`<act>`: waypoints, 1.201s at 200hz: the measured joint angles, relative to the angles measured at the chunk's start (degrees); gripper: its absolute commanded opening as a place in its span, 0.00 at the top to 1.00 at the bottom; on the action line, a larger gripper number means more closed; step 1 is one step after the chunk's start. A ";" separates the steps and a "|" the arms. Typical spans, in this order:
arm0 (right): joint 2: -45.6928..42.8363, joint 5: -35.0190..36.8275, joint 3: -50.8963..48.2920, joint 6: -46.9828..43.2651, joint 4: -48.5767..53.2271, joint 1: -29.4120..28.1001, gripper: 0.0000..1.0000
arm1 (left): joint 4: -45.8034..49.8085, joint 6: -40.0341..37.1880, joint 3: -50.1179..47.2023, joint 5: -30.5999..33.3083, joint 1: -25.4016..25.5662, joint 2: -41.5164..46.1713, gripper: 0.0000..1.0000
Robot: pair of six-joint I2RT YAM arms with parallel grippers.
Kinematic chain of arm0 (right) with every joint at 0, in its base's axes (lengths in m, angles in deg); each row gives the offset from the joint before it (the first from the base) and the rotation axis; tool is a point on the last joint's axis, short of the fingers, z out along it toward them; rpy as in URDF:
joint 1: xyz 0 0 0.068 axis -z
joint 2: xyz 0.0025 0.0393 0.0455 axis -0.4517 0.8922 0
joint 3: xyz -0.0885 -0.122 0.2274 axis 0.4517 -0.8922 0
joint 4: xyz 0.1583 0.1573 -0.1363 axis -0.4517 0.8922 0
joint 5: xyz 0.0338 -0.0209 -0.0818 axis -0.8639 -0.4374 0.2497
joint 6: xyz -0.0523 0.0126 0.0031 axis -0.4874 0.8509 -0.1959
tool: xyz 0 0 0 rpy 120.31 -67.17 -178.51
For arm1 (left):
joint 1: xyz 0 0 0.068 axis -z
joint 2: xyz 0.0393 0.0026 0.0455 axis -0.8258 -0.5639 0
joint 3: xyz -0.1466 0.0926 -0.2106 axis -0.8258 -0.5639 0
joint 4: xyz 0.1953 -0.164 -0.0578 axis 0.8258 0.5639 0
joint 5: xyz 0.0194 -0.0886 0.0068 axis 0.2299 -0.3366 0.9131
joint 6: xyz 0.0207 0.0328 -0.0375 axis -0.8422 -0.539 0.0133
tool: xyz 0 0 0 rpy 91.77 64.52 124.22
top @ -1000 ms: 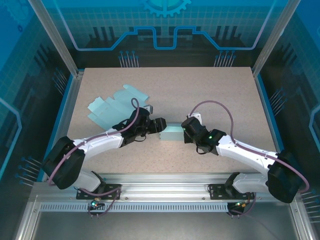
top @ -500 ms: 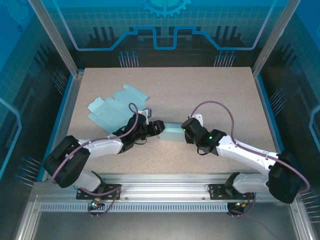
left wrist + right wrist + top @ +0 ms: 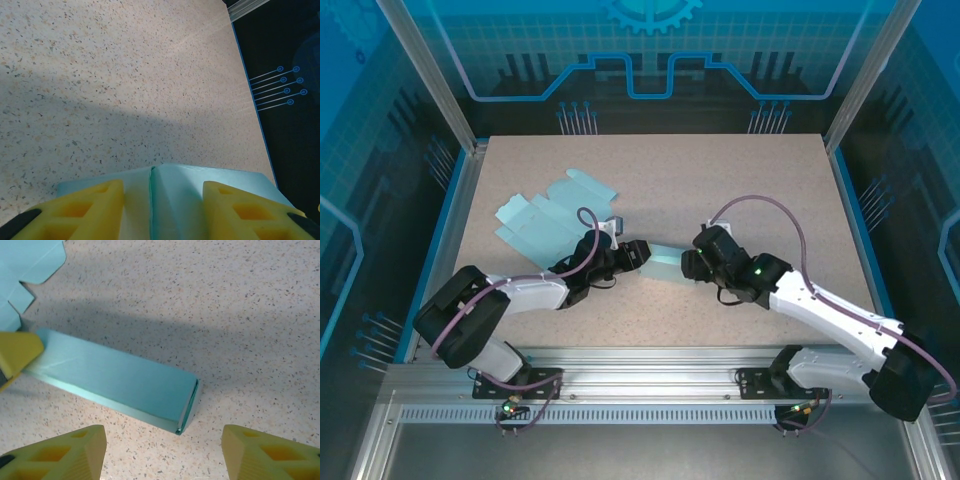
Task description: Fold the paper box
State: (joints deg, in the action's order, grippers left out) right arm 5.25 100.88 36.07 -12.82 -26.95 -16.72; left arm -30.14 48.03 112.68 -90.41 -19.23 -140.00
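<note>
The folded teal paper box [image 3: 666, 263] lies on the table between the two arms, a closed long slab. My left gripper [image 3: 640, 256] holds its left end: in the left wrist view the yellow fingers [image 3: 85, 210] press on both sides of the box [image 3: 170, 195], seam facing the camera. My right gripper [image 3: 691, 265] stands open just off the box's right end. In the right wrist view the box [image 3: 115, 380] lies ahead of the spread right gripper [image 3: 163, 436], whose fingers [image 3: 65, 455] touch nothing, and the end flap looks tucked in.
A second, flat unfolded teal box blank [image 3: 552, 213] lies at the back left of the table; its corner shows in the right wrist view [image 3: 30, 260]. The left gripper's yellow finger [image 3: 17, 352] is at the box's far end. Bare speckled tabletop [image 3: 740, 180] stretches behind and to the right.
The right gripper was shut at the box's right end; it has opened and drawn back slightly. The left gripper has narrowed onto the box's left end, and the box has tilted a little.
</note>
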 measured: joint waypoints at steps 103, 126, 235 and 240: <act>4.70 -10.43 -3.19 3.74 -5.27 8.57 0.47 | -0.46 0.00 -0.11 0.24 0.09 -0.44 0.56; 3.72 -12.13 -6.38 4.63 -9.03 9.31 0.51 | -0.44 0.02 -0.11 0.48 0.15 -0.66 0.57; -0.02 -16.65 -15.30 6.88 -22.36 11.39 0.72 | -5.73 1.51 -2.56 1.36 0.02 -1.53 0.88; -0.26 -16.63 -15.65 7.06 -22.64 11.41 0.72 | -6.25 1.51 -2.73 1.36 0.02 -1.66 0.88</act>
State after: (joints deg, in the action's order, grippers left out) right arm 4.99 84.24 20.42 -5.76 -49.59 -5.31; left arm -36.39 49.54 109.94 -89.06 -19.20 -141.66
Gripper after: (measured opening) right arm 0.296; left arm 0.212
